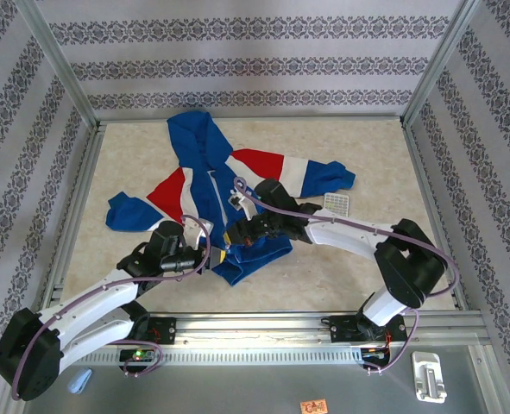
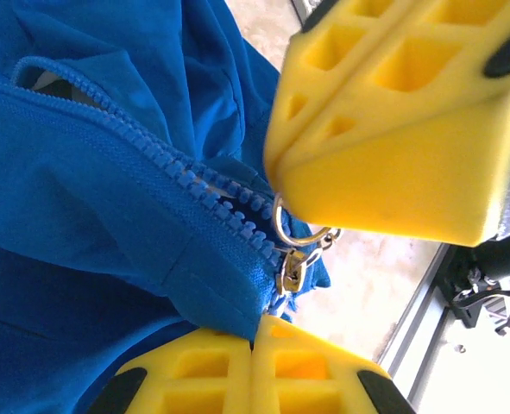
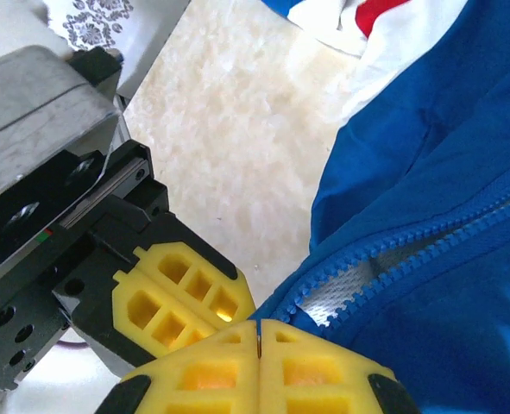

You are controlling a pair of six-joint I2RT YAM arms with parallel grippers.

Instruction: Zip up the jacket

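Left gripper (image 2: 255,343) is biting down on the bottom hem of the jacket (image 1: 204,172), its yellow pads (image 2: 203,379) pressing tight together with blue fabric pinched between them. Just beside it, the right gripper (image 3: 259,332) is squeezing closed too. The metal pull ring (image 2: 280,226) is running straight into the tip of its pads, and the slider (image 2: 291,274) is hanging just below, at the foot of the zipper (image 2: 164,164). Ahead of the right gripper the teeth are gaping apart, with white lining peeking through.

The jacket is lying flat on the beige marbled table (image 1: 367,267), hood pointing away from both grippers and sleeves spreading out to either side. Patterned wallpaper panels (image 1: 255,65) are boxing the table in on three sides. Out past the right gripper, near the sleeve cuff, a small white gridded piece (image 1: 336,203) is sitting on the table. Back behind the grippers, an aluminium rail (image 1: 263,326) is running along the near edge.
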